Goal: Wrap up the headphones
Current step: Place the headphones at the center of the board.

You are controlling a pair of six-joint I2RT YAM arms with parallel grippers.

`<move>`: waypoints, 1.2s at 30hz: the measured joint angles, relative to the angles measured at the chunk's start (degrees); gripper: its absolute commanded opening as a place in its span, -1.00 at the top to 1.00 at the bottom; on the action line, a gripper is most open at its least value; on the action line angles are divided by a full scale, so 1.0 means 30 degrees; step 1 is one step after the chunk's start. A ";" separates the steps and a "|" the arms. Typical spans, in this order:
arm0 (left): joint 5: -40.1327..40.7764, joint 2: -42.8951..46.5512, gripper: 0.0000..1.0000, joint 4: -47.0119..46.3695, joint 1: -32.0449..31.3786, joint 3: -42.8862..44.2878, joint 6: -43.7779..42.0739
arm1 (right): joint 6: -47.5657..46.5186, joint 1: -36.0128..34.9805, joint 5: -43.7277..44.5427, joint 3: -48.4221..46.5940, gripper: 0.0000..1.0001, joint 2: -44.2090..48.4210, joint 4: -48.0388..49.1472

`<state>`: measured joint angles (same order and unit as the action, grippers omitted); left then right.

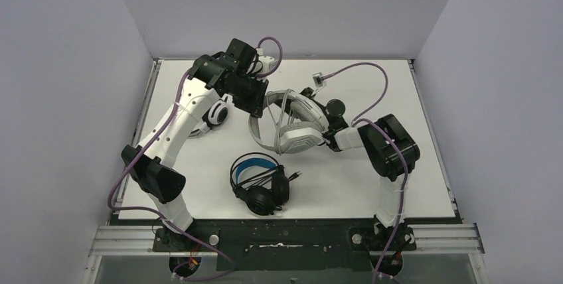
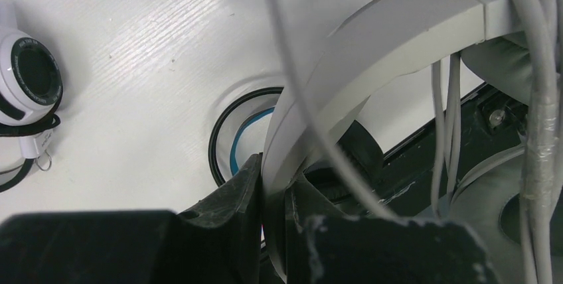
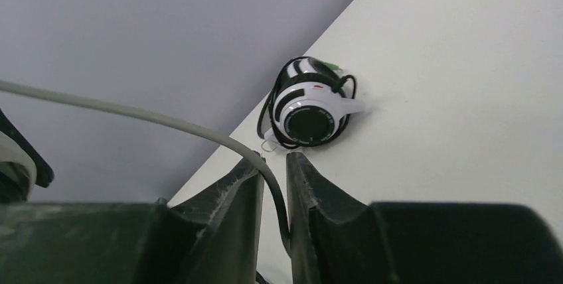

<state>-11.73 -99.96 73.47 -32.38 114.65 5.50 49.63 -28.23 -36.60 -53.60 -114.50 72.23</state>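
Here, the left end effector [image 2: 273, 168] clamps the headband [image 2: 398, 25] of the grey headset [image 1: 295, 128], steadying it above the middle of the counter [image 1: 411, 184]. The right end effector [image 3: 273, 164], jaws narrow, pinches its pale cable [image 3: 133, 115], apparently ready for winding.

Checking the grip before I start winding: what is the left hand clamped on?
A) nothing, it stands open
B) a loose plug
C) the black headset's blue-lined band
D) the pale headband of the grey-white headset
D: in the left wrist view the left hand pinches the grey-white headset by its headband, while the black headset lies apart from it.
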 measured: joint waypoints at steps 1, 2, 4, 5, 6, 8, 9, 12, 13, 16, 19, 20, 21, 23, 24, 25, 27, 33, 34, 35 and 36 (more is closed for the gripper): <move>0.0015 0.0022 1.00 0.0007 -0.0022 -0.0124 0.0007 | 0.0182 0.0437 0.0204 0.0335 0.81 0.0219 0.0073; 0.0124 0.0036 1.00 0.0007 -0.0051 -0.0321 -0.0007 | 0.0357 0.0940 0.0379 0.0729 0.88 0.0539 0.0153; 0.0415 0.0036 1.00 0.0007 -0.0087 -0.0634 -0.0036 | 0.0656 0.1982 0.0772 0.1523 0.98 0.1333 0.0197; 0.0619 0.0036 1.00 0.0000 -0.0109 -0.0823 -0.0058 | 0.0809 0.2594 0.1020 0.1967 1.00 0.1902 0.0189; 0.0838 0.0066 1.00 -0.0015 -0.0153 -0.1020 -0.0080 | 0.0918 0.3147 0.1224 0.2353 1.00 0.2463 0.0182; 0.1202 0.0124 1.00 -0.0073 -0.0168 -0.1413 -0.0095 | 0.0984 0.4051 0.1479 0.2805 1.00 0.3468 0.0189; 0.1384 0.0138 1.00 -0.0146 -0.0175 -0.1581 -0.0087 | 0.0976 0.4255 0.1523 0.2885 1.00 0.3789 0.0182; 0.1603 0.0146 1.00 -0.0175 -0.0175 -0.1741 -0.0095 | 0.0823 0.4197 0.1712 0.3111 0.98 0.4619 -0.0007; 0.1566 0.0189 1.00 -0.0211 -0.0175 -0.1741 -0.0073 | 0.0750 0.4073 0.1727 0.3155 0.95 0.4670 -0.0102; 0.1341 0.0452 1.00 -0.0474 -0.0175 -0.1741 0.0102 | 0.0583 0.3650 0.1778 0.3191 0.85 0.4532 -0.0743; 0.1224 0.0729 1.00 -0.0546 -0.0175 -0.1435 0.0459 | 0.0226 0.3045 0.1887 0.3198 0.81 0.4291 -0.1494; 0.1239 0.0750 1.00 -0.0532 -0.0175 -0.1144 0.0539 | 0.0102 0.2805 0.1967 0.3198 0.80 0.4226 -0.1654; 0.1246 0.0750 1.00 -0.0539 -0.0182 -0.0874 0.0605 | 0.0000 0.2601 0.2040 0.3198 0.79 0.4189 -0.1836; 0.1428 0.0750 1.00 -0.0546 -0.0262 -0.0131 0.0845 | -0.0211 0.2018 0.2186 0.3191 0.78 0.4146 -0.2069; 0.1617 0.0750 1.00 -0.0532 -0.0313 0.0233 0.0933 | -0.0270 0.1712 0.2259 0.3184 0.78 0.4131 -0.2069; 0.1880 0.0750 1.00 -0.0517 -0.0372 0.0583 0.0954 | -0.0321 0.1348 0.2310 0.3147 0.76 0.4073 -0.2033; 0.2397 0.0750 1.00 -0.0488 -0.0525 0.1129 0.0984 | -0.0313 0.0721 0.2448 0.2936 0.70 0.3818 -0.1836; 0.3424 0.0750 1.00 -0.0401 -0.0918 0.2237 0.1078 | -0.0182 0.0102 0.3060 0.2871 0.56 0.3089 -0.1698; 0.3497 0.0750 1.00 -0.0401 -0.0940 0.2441 0.1100 | -0.0175 0.0066 0.3177 0.2871 0.56 0.2980 -0.1690; 0.3534 0.0750 1.00 -0.0408 -0.0962 0.2594 0.1115 | -0.0175 0.0015 0.3249 0.2871 0.56 0.2907 -0.1719; 0.3577 0.0750 1.00 -0.0408 -0.0984 0.2805 0.1122 | -0.0168 0.0000 0.3322 0.2878 0.56 0.2849 -0.1843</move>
<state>-0.99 -97.71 72.25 -35.33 123.07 8.86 49.12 -28.23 -26.63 -44.97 -105.95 66.70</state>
